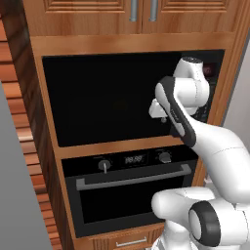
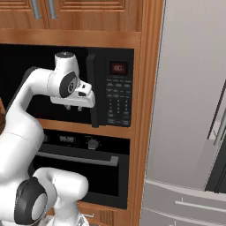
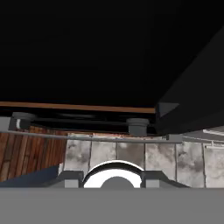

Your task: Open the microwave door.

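Item: microwave door [image 1: 112,100], glossy black panel above the oven [image 1: 129,188], apparently shut or barely ajar. Handle strip [image 2: 92,90] on its right edge, beside the keypad [image 2: 118,103]. End effector [image 2: 74,107] hangs just left of the strip, pointing down; we cannot tell its finger state. We should hook behind the strip, then pull outward along the hinge arc.
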